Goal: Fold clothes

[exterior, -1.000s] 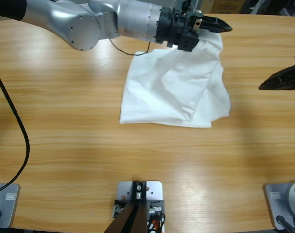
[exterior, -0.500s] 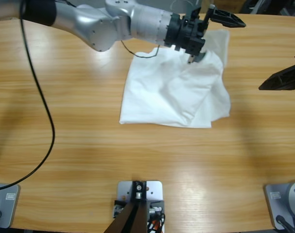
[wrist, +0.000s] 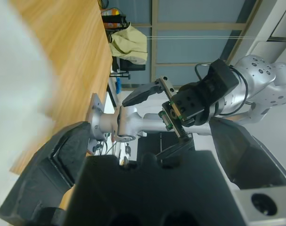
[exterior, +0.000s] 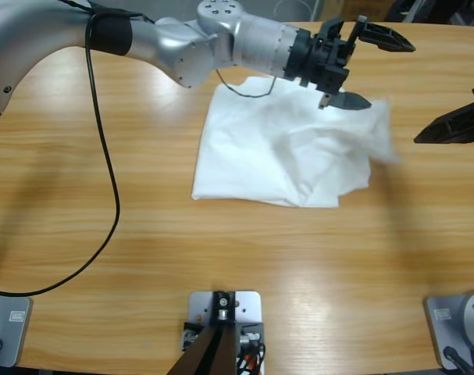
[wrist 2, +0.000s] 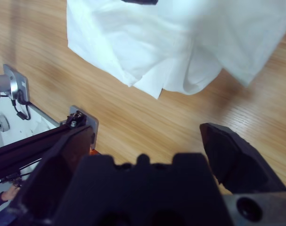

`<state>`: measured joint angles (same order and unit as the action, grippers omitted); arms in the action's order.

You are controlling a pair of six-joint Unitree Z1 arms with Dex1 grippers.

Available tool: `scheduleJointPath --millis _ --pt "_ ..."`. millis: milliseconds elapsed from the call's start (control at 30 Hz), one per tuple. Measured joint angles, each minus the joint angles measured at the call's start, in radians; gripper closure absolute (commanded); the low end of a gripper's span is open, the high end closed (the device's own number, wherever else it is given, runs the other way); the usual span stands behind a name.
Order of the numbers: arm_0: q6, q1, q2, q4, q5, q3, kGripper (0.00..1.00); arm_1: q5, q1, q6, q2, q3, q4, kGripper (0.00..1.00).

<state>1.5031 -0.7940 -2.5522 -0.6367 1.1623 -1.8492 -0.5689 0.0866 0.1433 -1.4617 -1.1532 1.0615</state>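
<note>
High view shows the shirt [exterior: 260, 148] lying on the table [exterior: 104, 234], up toward 1 o'clock from the table's middle. It is white and crumpled, in a rough square with folds across it. Its bottom edge is fairly straight. Its corner at 3 o'clock looks blurry and sticks out past the rest.

The left arm comes in from 10 o'clock and reaches over the top of the shirt. The left gripper [exterior: 389, 74] is at the shirt's 1 o'clock corner. Its jaws are spread wide. One jaw points out over bare wood past the shirt. The other jaw is over the shirt's top right part. I cannot tell if it touches the cloth. Nothing is pinched between the jaws. A black cable [exterior: 104, 180] hangs from this arm and loops over the table at 9 o'clock.

The right gripper [wrist 2: 147, 134] is at the table's 3 o'clock edge, well apart from the shirt. Its jaws are spread too and hold nothing. It points toward the shirt, and the right wrist view shows the shirt's folded edges lying on the wood ahead of it.

The left wrist view shows a white blur of cloth at 9 o'clock and the right gripper far ahead.
</note>
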Motion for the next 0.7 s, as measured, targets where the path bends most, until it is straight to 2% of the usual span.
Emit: scheduleJointPath --millis 267,400,533,700 --pt "0.002 0.001 -0.002 0.000 0.011 -0.003 0.004 0.000 0.000 0.000 0.000 0.000 0.000 0.078" --pt "-0.028 0.052 0.057 0.000 0.017 0.040 0.004 -0.009 0.000 0.000 0.000 0.000 0.000 0.078" --pt "-0.137 0.141 0.219 0.000 0.019 0.222 0.004 -0.011 0.000 0.000 0.000 0.000 0.000 0.078" --pt "-0.285 0.201 0.372 0.001 0.016 0.583 0.004 -0.015 -0.001 0.000 0.000 0.001 0.000 0.078"
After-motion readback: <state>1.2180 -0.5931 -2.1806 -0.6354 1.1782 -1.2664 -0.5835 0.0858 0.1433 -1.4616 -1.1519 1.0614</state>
